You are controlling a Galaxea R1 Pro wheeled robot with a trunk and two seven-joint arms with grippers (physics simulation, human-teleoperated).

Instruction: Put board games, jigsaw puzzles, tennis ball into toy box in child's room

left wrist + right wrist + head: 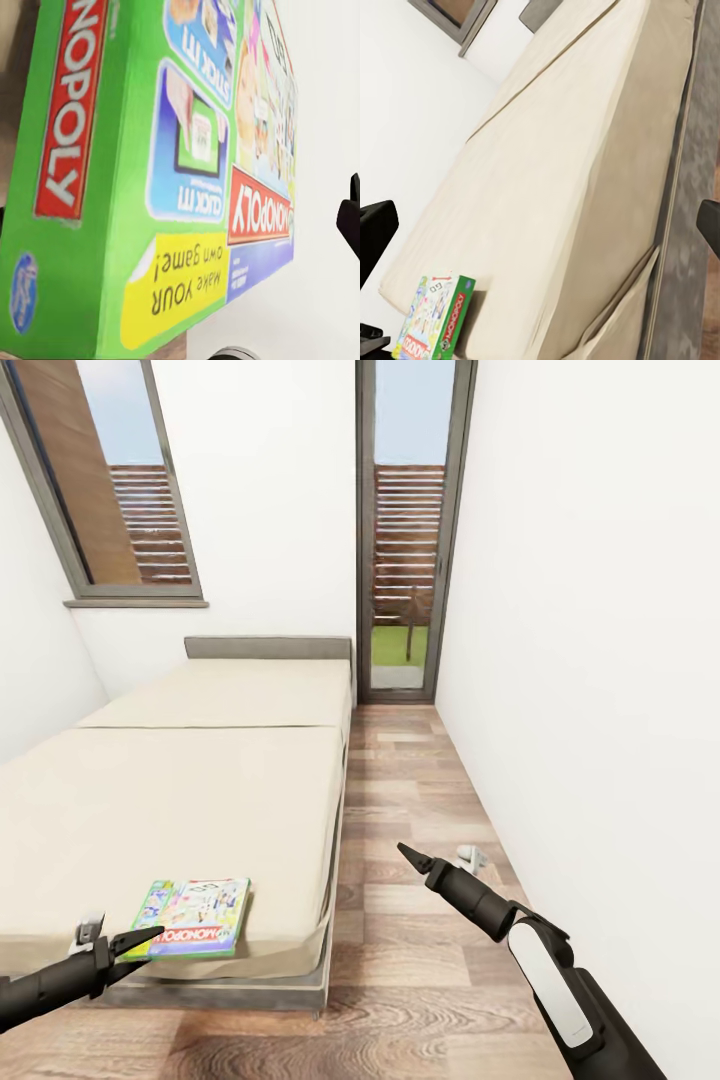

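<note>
- Left wrist view reads the board game (180,172) close up: green edge, red banner.
- Head view places it at the bed's (200,800) near edge.
- Left gripper (140,940) beside it, grip unclear; right gripper (410,855) spread, empty.

Wide low bed (200,780) with beige two-section mattress, grey headboard at far end. Flat green-edged Monopoly game box (192,917) lies at bed's near corner. Left gripper (140,939) at box's near edge; right gripper (412,856) over wood-plank floor (420,970) beside bed.
</note>
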